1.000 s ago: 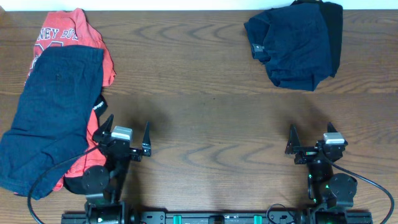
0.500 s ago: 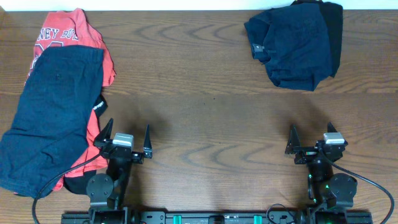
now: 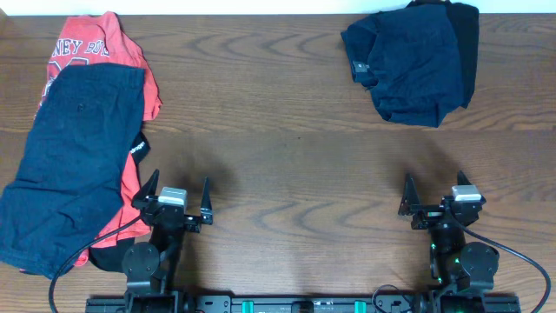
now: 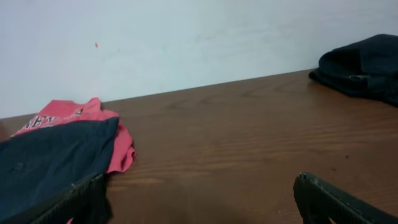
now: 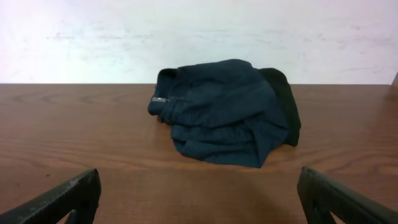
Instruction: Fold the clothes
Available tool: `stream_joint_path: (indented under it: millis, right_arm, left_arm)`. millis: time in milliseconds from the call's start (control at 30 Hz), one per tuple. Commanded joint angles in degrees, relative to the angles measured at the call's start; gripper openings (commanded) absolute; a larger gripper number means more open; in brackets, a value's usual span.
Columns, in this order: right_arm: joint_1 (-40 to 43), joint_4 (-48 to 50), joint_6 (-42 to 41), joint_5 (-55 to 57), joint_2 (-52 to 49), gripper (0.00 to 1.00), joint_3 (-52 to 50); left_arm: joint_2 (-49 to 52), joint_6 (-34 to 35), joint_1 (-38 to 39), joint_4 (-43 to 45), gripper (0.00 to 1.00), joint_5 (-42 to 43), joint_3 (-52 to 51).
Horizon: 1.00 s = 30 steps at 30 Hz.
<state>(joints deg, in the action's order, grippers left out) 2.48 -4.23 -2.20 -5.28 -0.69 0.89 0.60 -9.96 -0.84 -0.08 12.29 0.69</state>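
At the near edge we have both arms held above the table (image 3: 278, 156). The left gripper (image 3: 180, 178) has its jaws spread wide with nothing between them. Its wrist view shows mostly bare wood between the two dark fingers (image 4: 329, 202). The right gripper (image 3: 434, 186) stands the same way, wide open and empty, well apart from the left one. Neither touches any cloth, though the left gripper sits just beside the left pile.

That left pile runs from near to far along the left side. On top we see navy shorts (image 3: 74, 165) spread out flat and slightly tilted. Under them lies a red T-shirt (image 3: 100, 39), its white lettering showing at the far end and its red edge showing along the shorts' right side. A bit of black cloth (image 3: 138, 146) with a small white mark peeks out at that right side.

At the far right we see a second pile, a rumpled heap of navy shorts (image 3: 404, 65). A black garment (image 3: 469, 43) lies partly under it on its right. In the right wrist view this heap (image 5: 224, 112) lies straight ahead, close to the pale wall (image 5: 199, 31).
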Motion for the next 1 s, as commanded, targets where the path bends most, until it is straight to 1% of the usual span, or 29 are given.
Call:
stream_joint_path:
  millis: [0,167,967]
  right_arm:
    - [-0.3,0.1,-0.5,0.6,0.4,0.99,-0.4]
    - [-0.3,0.1,-0.5,0.6,0.4,0.99,-0.4]
    - [-0.3,0.1,-0.5,0.6,0.4,0.99,-0.4]
  left_arm:
    - [-0.5,1.6,0.4,-3.1,0.98,0.1,-0.5]
    - [0.0,3.1,0.4,-2.9,0.98,0.1,-0.5]
    - [0.9,3.0,0.4,-2.9,0.98,0.1,-0.5]
